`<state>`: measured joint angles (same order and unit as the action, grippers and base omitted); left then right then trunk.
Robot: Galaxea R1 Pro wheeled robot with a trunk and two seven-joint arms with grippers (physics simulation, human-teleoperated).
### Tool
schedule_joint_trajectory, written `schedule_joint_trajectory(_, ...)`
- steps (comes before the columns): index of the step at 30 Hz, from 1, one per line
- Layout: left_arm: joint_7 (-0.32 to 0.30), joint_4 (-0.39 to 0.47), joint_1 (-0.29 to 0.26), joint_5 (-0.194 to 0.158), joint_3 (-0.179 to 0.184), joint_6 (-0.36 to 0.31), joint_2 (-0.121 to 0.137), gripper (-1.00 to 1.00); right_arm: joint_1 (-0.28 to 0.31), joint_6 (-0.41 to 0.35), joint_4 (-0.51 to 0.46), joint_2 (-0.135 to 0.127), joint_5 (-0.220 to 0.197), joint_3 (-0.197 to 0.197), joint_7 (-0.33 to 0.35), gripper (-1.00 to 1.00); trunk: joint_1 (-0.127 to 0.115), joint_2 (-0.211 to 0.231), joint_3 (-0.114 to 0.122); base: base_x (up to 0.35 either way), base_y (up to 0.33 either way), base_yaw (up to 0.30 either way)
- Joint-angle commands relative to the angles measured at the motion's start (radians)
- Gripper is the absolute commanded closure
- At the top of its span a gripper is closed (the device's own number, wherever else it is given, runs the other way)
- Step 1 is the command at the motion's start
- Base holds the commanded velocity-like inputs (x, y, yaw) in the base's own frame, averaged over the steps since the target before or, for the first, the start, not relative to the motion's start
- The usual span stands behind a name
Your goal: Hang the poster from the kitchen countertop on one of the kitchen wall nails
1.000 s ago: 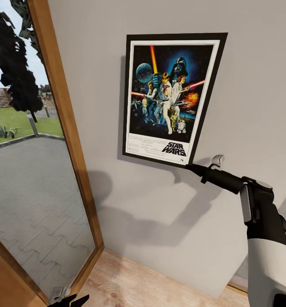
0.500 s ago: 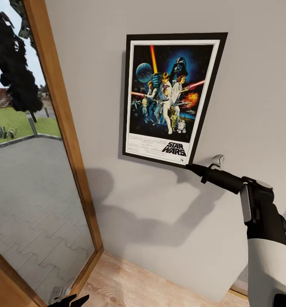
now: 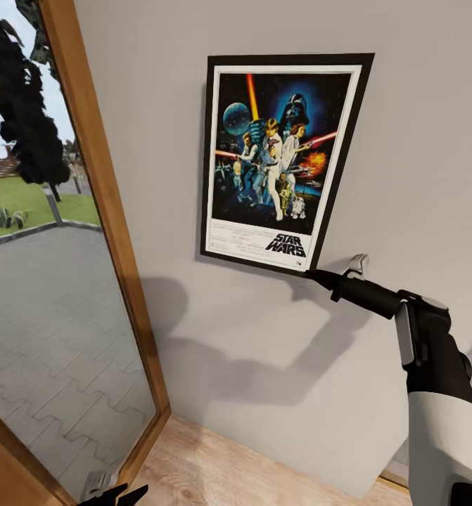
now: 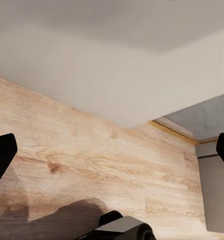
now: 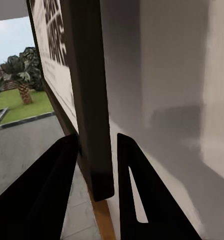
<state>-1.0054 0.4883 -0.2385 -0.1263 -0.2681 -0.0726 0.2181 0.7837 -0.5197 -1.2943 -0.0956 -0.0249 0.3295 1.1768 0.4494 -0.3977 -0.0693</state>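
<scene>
Now your right claw [image 3: 314, 275] is slightly open around the poster [image 3: 281, 158]'s lower corner against the wall [image 3: 418, 140]; your left claw [image 4: 112, 150] hangs apart.

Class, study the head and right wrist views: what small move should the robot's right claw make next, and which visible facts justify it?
Probably open the right claw wider and ease it away. The poster sits flat against the wall, roughly upright, and the right wrist view shows the fingers on either side of the frame's lower corner. No nail is visible, so whether it has caught is uncertain; backing off slowly would test that.

Black-framed Star Wars poster [image 3: 281, 161], upright against the wall, slightly tilted
</scene>
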Motion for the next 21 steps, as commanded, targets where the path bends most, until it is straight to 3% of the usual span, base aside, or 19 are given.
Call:
schedule_joint_trajectory(1,-0.005,0.005,-0.001,-0.004,-0.002,-0.006,0.000,-1.00,0.002,-0.015,0.001,0.000,-0.008,-0.004,0.003,1.00,0.001,-0.002,-0.002,0.000,0.000,0.000)
schedule_joint_trajectory(21,-0.004,0.006,-0.001,-0.004,-0.002,-0.006,0.000,-1.00,0.002,-0.015,0.001,0.000,-0.008,-0.002,0.005,1.00,0.001,-0.002,-0.002,0.000,0.000,0.000)
